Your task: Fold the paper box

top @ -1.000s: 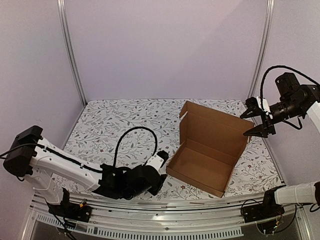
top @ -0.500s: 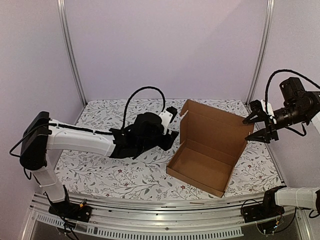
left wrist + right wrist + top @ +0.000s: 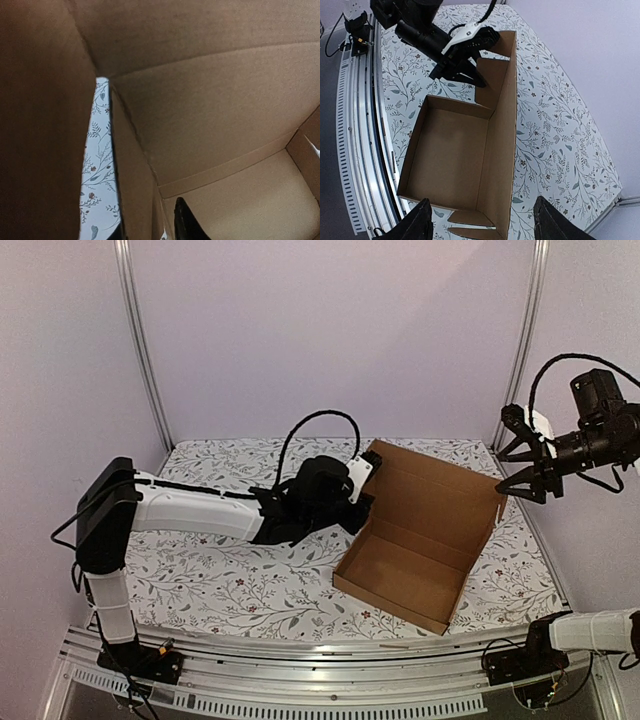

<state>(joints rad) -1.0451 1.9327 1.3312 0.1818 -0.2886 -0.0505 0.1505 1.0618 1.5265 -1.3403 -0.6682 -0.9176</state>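
The paper box (image 3: 410, 560) is a shallow brown cardboard tray with its lid standing upright at the back. From the left, my left gripper (image 3: 362, 502) reaches the box's left side wall. In the left wrist view the box (image 3: 225, 125) fills the frame. The left gripper (image 3: 150, 230) straddles that wall, one fingertip (image 3: 184, 222) inside the box and the other outside, with a sliver of cloth showing beside the wall. My right gripper (image 3: 522, 462) hangs open in the air beyond the lid's right end. From above, the right gripper (image 3: 482, 230) looks down into the box (image 3: 450, 150) and sees the left gripper (image 3: 470, 75).
A floral cloth (image 3: 220, 570) covers the table. An aluminium rail (image 3: 300, 660) runs along the near edge. Metal frame posts (image 3: 140, 340) stand at the back corners against purple walls. A black cable (image 3: 310, 425) arcs above the left arm.
The left arm has swung from the near edge up and right to the box's left wall, and its jaws have narrowed around it. The right gripper has risen and drifted right.
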